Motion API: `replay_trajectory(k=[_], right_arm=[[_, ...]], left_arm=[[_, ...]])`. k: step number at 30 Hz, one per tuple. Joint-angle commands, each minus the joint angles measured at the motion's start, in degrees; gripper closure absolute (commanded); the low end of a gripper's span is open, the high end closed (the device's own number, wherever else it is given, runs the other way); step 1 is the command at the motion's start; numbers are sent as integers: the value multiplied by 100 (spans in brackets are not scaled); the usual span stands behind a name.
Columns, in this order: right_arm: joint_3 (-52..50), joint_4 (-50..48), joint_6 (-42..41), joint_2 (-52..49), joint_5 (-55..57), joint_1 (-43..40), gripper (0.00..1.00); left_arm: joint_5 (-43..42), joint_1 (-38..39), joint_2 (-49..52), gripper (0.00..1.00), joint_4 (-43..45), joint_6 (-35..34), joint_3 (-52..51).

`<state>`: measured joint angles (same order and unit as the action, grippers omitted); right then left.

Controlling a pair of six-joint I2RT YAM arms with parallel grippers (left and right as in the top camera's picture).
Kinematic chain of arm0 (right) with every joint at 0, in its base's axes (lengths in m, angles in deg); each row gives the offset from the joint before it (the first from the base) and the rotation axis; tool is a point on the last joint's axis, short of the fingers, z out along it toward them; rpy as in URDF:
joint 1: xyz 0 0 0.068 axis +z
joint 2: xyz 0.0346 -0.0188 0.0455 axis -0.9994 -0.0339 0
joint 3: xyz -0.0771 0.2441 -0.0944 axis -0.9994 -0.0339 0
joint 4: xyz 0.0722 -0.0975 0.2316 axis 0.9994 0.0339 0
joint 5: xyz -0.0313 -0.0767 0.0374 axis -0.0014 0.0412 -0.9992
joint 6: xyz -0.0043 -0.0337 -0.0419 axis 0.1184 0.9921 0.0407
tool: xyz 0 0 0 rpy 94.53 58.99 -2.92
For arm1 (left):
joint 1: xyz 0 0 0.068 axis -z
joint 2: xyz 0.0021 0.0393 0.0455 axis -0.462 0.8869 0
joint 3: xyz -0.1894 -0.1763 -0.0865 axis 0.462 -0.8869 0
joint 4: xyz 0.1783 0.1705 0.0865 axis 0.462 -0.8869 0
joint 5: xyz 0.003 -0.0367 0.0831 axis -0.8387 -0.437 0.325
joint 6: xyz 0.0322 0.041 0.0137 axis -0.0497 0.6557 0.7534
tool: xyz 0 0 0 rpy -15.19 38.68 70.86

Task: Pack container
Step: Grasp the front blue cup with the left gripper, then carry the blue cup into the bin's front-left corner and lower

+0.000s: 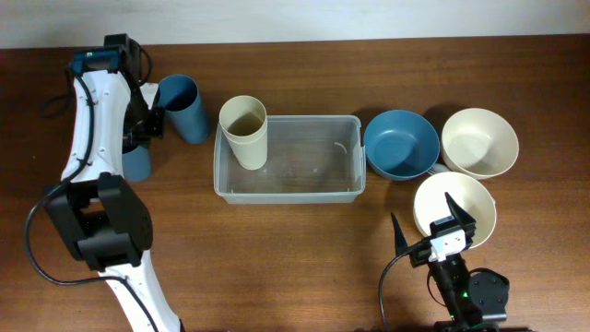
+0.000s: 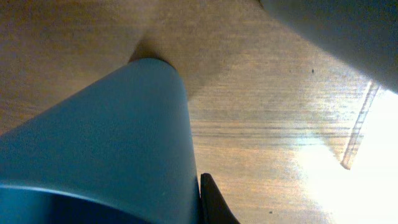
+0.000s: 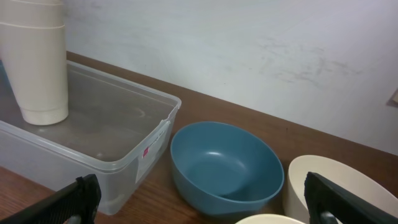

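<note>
Far left on the table (image 1: 295, 267), the left gripper (image 1: 152, 122) sits between two cups: a blue cup (image 1: 180, 108) tilted at its right and a second blue cup (image 1: 136, 163) just below, partly hidden by the white arm. From overhead I cannot tell how its fingers stand. The left wrist view adds only one dark fingertip (image 2: 214, 202) close against a blue cup wall; the other finger is mostly hidden by the cup, so a grip cannot be confirmed, nor can I say which cup it is. Next, at centre, the container (image 1: 313, 159) lies long side across the table, with a cream cup (image 1: 244, 131) upright in its left end and the rest of its floor bare. Just beside its right end is a blue bowl (image 1: 401, 145), then a cream bowl (image 1: 479, 141) next to that. Nearer me, a second cream bowl (image 1: 479, 207) lies partly under the right gripper (image 1: 424, 217), whose fingers are spread wide with nothing between them. The right wrist view confirms that spread and shows what overhead does not: a red-and-white label (image 3: 146, 155) on the container's near end wall.
</note>
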<state>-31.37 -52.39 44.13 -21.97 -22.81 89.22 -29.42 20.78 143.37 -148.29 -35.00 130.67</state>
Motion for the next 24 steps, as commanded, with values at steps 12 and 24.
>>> replay_trajectory(k=[12,24], right_arm=[[-26,35,22,22,-35,37,1],[-26,35,22,22,-33,37,1]], left_arm=[[-896,66,-680,99,-1316,-472,2271],[-1449,1287,-2474,98,-1316,-466,2201]])
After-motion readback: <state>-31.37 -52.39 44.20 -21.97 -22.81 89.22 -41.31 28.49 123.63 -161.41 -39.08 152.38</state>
